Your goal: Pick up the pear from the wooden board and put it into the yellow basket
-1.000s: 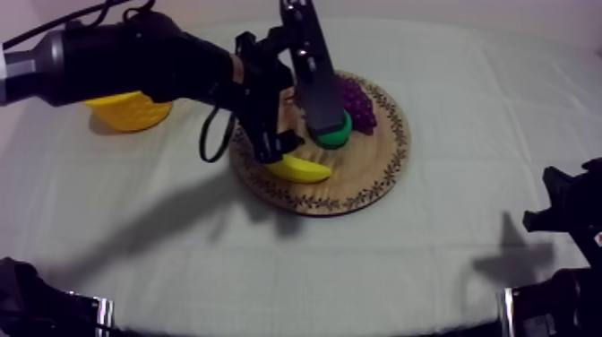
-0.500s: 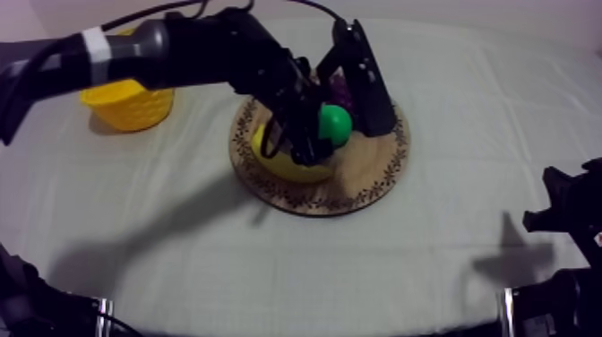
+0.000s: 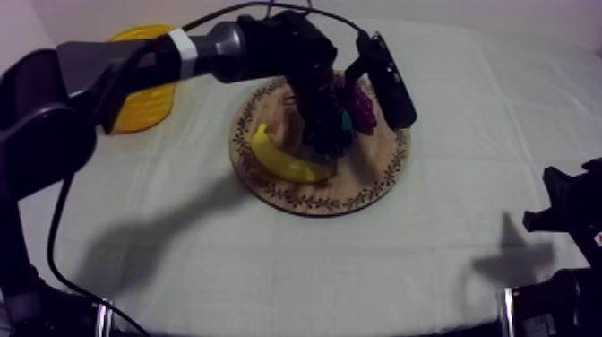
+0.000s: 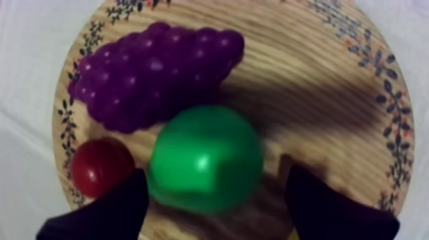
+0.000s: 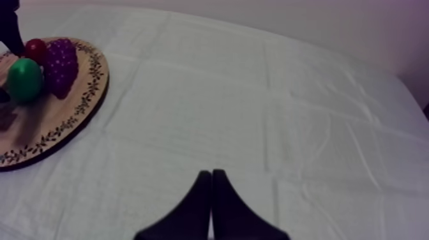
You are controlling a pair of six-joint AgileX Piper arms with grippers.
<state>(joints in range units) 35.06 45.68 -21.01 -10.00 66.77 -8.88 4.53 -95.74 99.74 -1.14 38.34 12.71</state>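
Over the board, left claw [image 4: 214,173]: one of two claws; its two fingers [image 4: 105,210] stand apart, one at each side of the pear [image 4: 205,159], clamped on nothing; a strip of bare wood shows between the pear and the finger farther from the small red fruit [image 4: 101,167].
Left arm: seen from above, it comes in from the upper left, passes in front of the basket [image 3: 143,103], and ends low over the middle of the board [image 3: 358,190].
Pear: one, green, lying on the board between the fingers, not lifted.
Grapes [image 4: 153,73]: one purple bunch, just beside the pear on the side away from the fingers.
Small red fruit: one, at the board's rim, just beside both the pear and the grapes.
Banana [image 3: 282,159]: one, yellow, on the board's near-left part, beside the claw.
Fruit on the board: four in all.
Board: one, round, wooden, with a patterned rim, near the middle of the surface [image 5: 255,115].
Basket: one, yellow, at the far left, well apart from the board; I cannot tell what is inside.
Right claw [image 5: 212,173]: fingers together in a narrow wedge, holding nothing, over bare cloth, well apart from the board.
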